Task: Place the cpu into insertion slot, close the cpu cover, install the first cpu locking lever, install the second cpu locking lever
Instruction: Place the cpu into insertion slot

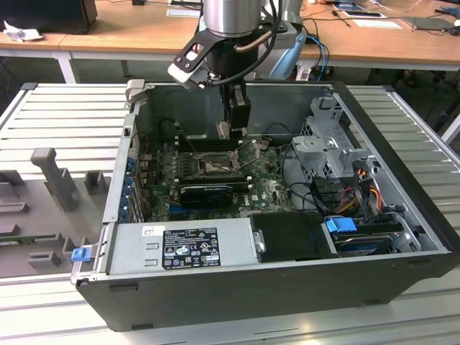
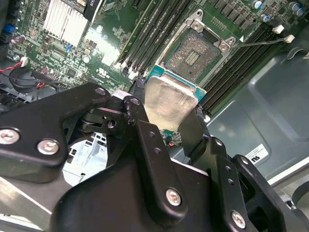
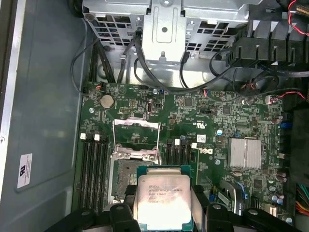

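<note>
You hold the cpu [image 2: 170,99] by two opposite edges with its silver face toward the wrist. It hangs above the green board [image 3: 227,121] and is not yet seated. The gripper [image 2: 165,116] is clamped on the chip, its black fingers [image 2: 139,126] pressed against those edges.

In the first wrist view the chip overlaps only one corner of the insertion slot [image 3: 120,179]. I judge it offset from the socket rather than squarely over it. Centre it first, and turn the wrist until the chip's edges run parallel to the silver rim. Then bring it down level and straight. Dragging it sideways across the dark contact field could, I think, damage the contacts.

The cpu cover [image 3: 136,124] stands folded open on the socket's side toward the metal drive cage [image 3: 164,29], so the way down looks free. A thin locking lever [image 2: 263,42] is swung out past the socket, so give it room. Memory slots [image 3: 91,169] run close beside the socket, so keep the fingers off them. In the exterior view you are working deep inside the open computer case [image 1: 237,287], near its far wall.
</note>
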### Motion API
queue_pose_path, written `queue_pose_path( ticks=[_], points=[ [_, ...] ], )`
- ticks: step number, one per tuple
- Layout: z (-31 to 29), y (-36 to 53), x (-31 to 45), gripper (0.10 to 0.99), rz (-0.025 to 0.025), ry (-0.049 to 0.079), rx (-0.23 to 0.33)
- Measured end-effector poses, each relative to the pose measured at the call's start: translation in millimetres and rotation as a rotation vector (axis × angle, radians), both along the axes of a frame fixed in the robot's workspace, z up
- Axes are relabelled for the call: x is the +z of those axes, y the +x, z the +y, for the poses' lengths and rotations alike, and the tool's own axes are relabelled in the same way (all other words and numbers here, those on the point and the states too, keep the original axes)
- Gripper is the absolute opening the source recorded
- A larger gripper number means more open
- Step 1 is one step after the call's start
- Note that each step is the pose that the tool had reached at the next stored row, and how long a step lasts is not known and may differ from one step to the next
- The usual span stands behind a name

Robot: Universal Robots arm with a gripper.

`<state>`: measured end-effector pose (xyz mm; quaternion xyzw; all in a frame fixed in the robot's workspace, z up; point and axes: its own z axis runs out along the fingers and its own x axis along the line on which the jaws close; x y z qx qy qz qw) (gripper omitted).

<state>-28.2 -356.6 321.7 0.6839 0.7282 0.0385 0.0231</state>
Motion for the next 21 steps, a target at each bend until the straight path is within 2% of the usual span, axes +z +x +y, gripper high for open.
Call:
queue_pose_path(
  ticks=[3, 5, 9, 17, 21],
  points=[
    [0.2, -0.1, -6.0, 0.525, 0.0000, 0.000, -0.002],
    [1.0, 0.0, -13.0, 0.525, 0.0000, -0.001, -0.009],
    [1.1, 0.0, -21.0, 0.525, 0.0001, -0.001, -0.077],
    [1.1, -5.8, -31.9, 0.525, 0.0002, 0.000, -0.079],
    [1.1, -6.4, -42.5, 0.525, 0.0001, 0.001, -0.078]
  ],
)
